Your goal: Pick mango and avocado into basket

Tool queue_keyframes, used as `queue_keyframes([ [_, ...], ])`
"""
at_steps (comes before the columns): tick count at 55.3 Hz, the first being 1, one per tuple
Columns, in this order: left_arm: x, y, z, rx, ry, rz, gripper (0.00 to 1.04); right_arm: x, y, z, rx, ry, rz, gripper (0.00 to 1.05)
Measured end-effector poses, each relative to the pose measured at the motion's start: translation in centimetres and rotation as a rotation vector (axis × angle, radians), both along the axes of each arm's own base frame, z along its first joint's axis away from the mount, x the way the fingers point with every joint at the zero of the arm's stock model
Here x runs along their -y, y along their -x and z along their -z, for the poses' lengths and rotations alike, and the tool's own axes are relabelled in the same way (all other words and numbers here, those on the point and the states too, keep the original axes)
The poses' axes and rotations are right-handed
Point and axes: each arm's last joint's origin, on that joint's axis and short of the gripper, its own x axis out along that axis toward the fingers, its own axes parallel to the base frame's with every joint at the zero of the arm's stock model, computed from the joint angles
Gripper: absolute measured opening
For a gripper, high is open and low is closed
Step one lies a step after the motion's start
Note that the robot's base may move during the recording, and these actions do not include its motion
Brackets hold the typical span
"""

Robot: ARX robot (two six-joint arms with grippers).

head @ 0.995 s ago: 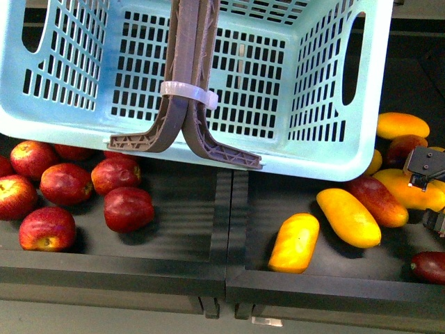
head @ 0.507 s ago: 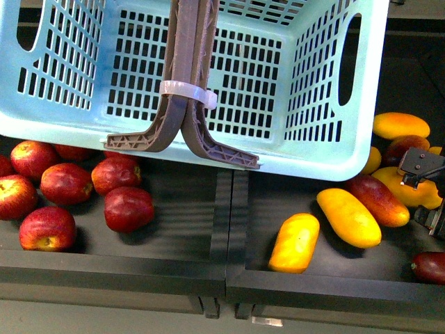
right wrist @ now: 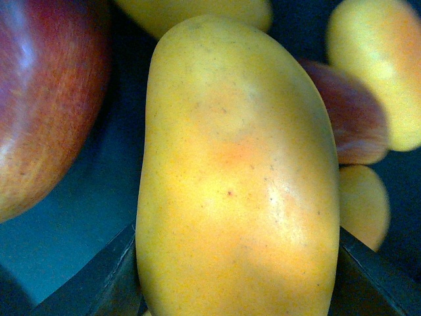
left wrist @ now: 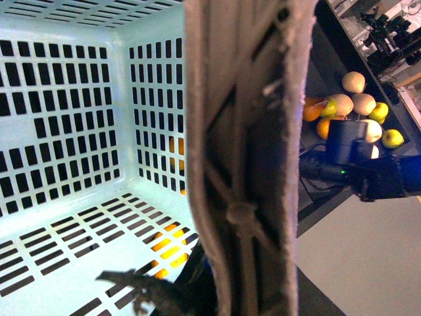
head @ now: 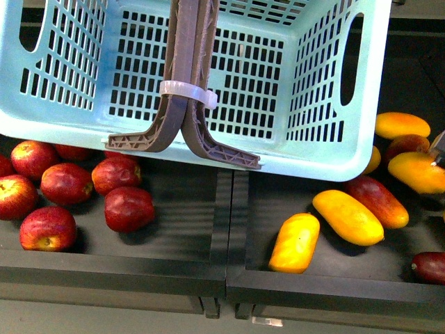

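Observation:
The light teal basket (head: 327, 83) hangs across the top of the front view, its brown-grey handles (head: 186, 76) folded together and bound with a white tie. In the left wrist view my left gripper (left wrist: 217, 293) is shut on those handles (left wrist: 247, 164), and little of the gripper shows. A bright-yellow mango (right wrist: 237, 178) fills the right wrist view, with my right gripper (right wrist: 237, 289) shut on it and dark fingers (right wrist: 99, 283) at both its sides. That mango (head: 417, 172) sits at the front view's right edge. The avocado is out of view.
Red apples (head: 66, 182) lie in the left black tray under the basket. The right tray holds more yellow mangoes (head: 293, 242) and red-blushed ones (head: 379, 200). A raised divider (head: 236, 209) splits the trays. A distant fruit pile (left wrist: 352, 112) shows beyond the basket.
My right gripper has moved right and slightly up with the mango, slipping almost out of the front view. The loose yellow mango beside it shifted a little. The basket stays still.

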Motion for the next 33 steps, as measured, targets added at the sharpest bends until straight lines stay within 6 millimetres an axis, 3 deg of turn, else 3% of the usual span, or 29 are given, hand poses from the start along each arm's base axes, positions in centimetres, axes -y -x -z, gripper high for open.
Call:
queue_keyframes([
  [7, 0.0, 0.0, 0.0, 0.0, 0.0, 0.0, 0.05, 1.2, 1.4, -3.7, 0.078, -0.057, 0.036, 0.63],
  [12, 0.0, 0.0, 0.0, 0.0, 0.0, 0.0, 0.05, 1.9, 3.2, -7.6, 0.168, -0.134, 0.083, 0.63],
  [20, 0.0, 0.0, 0.0, 0.0, 0.0, 0.0, 0.05, 1.1, 5.2, -12.9, 0.293, -0.276, 0.142, 0.63],
  [25, 0.0, 0.0, 0.0, 0.0, 0.001, 0.001, 0.05, -2.0, 7.1, -18.3, 0.36, -0.492, 0.164, 0.63],
  [33, 0.0, 0.0, 0.0, 0.0, 0.001, 0.001, 0.05, -7.5, 9.1, -22.7, 0.334, -0.719, 0.138, 0.63],
])
